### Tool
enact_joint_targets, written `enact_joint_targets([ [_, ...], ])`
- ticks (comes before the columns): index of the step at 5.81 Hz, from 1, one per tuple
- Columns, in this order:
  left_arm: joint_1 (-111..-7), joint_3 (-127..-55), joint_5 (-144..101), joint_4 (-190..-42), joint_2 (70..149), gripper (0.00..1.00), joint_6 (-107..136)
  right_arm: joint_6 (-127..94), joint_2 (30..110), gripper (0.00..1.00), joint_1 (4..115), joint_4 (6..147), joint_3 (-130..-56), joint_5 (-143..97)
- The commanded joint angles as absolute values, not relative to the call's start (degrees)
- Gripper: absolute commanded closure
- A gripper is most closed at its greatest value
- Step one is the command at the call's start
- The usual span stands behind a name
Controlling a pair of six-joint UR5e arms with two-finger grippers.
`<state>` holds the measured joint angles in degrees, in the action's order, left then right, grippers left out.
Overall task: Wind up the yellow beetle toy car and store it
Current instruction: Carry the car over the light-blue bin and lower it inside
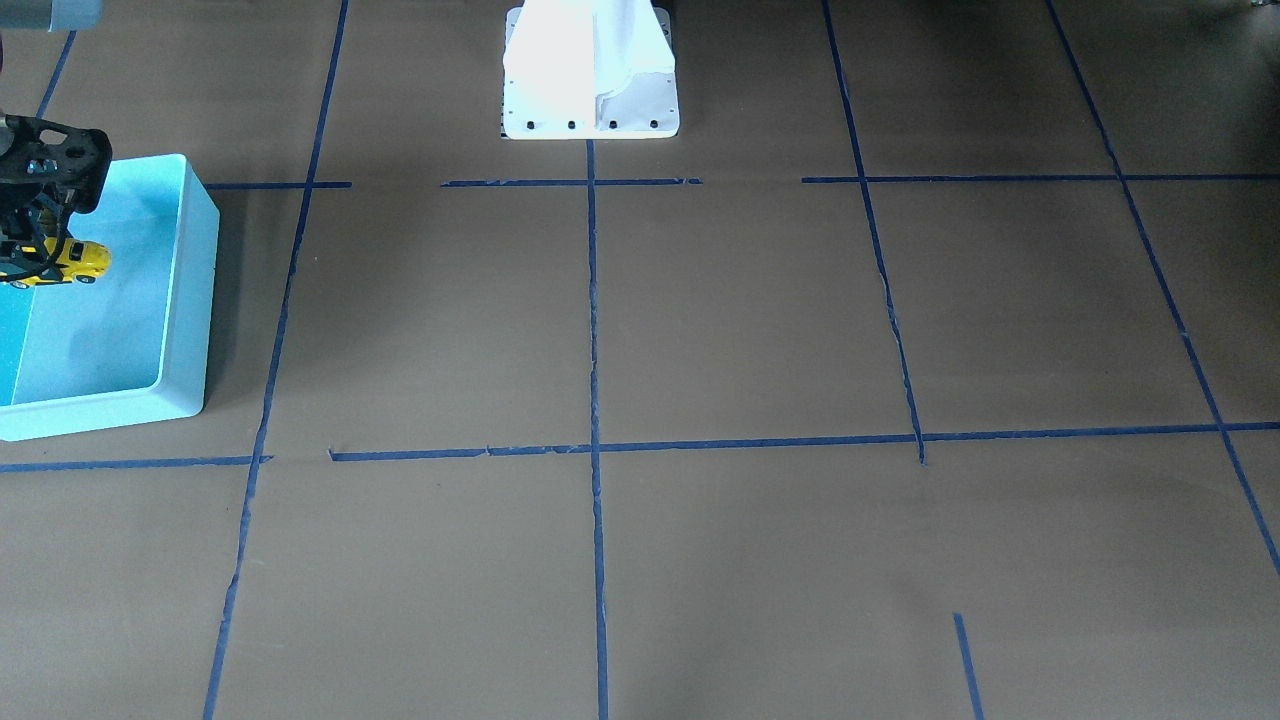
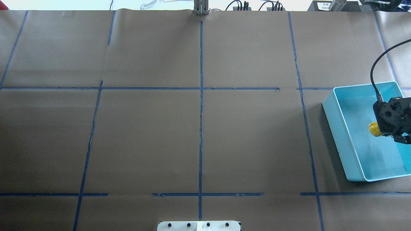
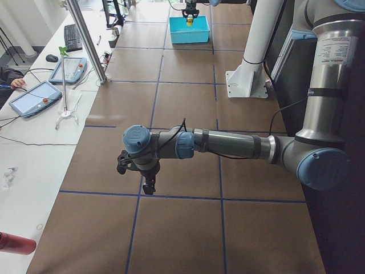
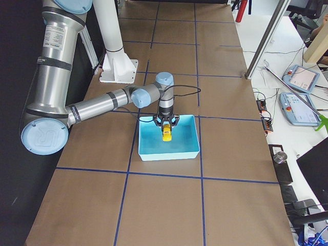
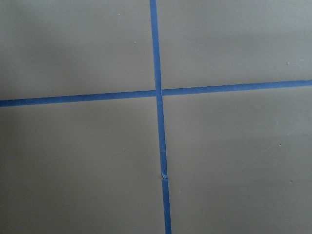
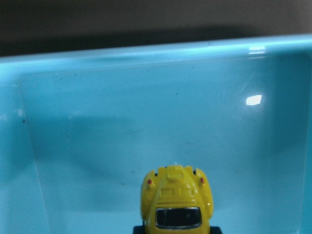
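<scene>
The small, bright yellow, beetle-shaped toy car [image 6: 177, 197] sat low in the right wrist view, within the walls of the light blue rectangular plastic bin [image 1: 192, 300] (whether its wheels touched the floor was unclear). The right pincer [image 4: 166, 129] pinched the car by its sides. Well away from the bin, the left pincer [image 3: 140, 174] hung over the brown paper-covered worktop [image 5: 234, 146]; spread or pressed together, I could not tell.

yellow car [image 6: 176, 195], lt-blue bin [image 2: 340, 134], blue tape [image 2: 200, 128]
</scene>
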<state>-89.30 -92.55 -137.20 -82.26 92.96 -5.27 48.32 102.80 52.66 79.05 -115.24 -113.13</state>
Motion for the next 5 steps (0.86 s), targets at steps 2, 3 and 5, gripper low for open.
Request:
enact_joint_targets([
  [2,-89.3,-92.5,-137.2,-82.3,93.0,0.00,-5.3,46.0,98.4,0.98,49.6,75.8,-106.0,-113.2],
  [3,-89.3,-92.5,-137.2,-82.3,93.0,0.00,-5.3,46.1,98.1,0.97,48.8,75.8,-105.7,-113.2],
  [5,-89.3,-92.6,-137.2,-82.3,93.1,0.00,-5.3,46.0,97.6,0.70,48.0,75.8,-105.6,-112.9],
])
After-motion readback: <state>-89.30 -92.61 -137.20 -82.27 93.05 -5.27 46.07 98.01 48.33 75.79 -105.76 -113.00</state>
